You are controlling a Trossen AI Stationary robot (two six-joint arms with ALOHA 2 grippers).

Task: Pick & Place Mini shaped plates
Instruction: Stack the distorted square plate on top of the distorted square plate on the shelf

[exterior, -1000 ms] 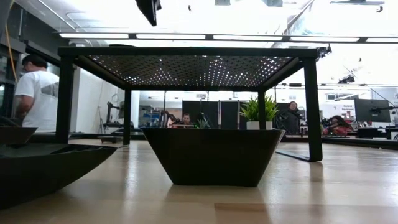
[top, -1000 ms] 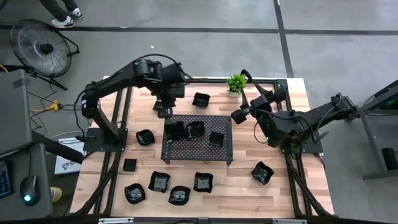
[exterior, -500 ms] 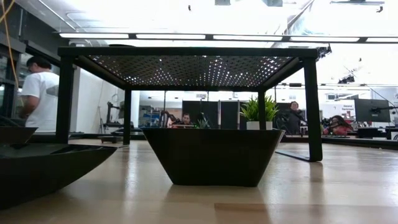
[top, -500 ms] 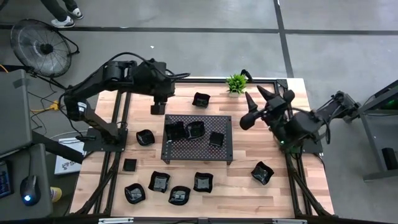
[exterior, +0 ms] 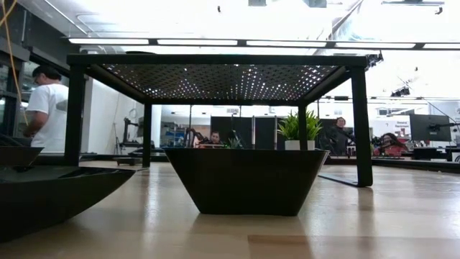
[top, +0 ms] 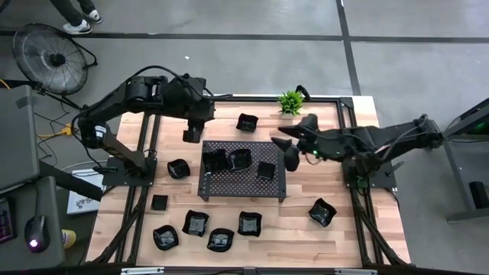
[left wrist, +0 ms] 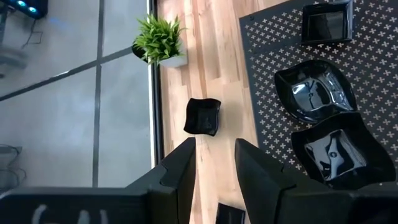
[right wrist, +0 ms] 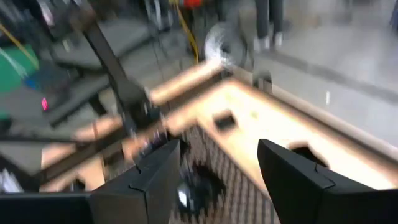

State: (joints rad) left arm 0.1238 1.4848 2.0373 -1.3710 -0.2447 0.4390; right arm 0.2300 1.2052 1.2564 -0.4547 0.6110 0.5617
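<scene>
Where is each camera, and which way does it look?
High view: above the table, looking straight down; shows both arms, the left gripper and the right gripper.
Low view: at tabletop height, looking level under the tray; no arm shows.
Left wrist view: on the left arm, looking down past its fingers.
Right wrist view: on the right arm, blurred, past its open fingers.
Shared: the plant shows in high, low and left wrist views.

Grey concrete floor (top: 229,53), floor fan (top: 53,55)
</scene>
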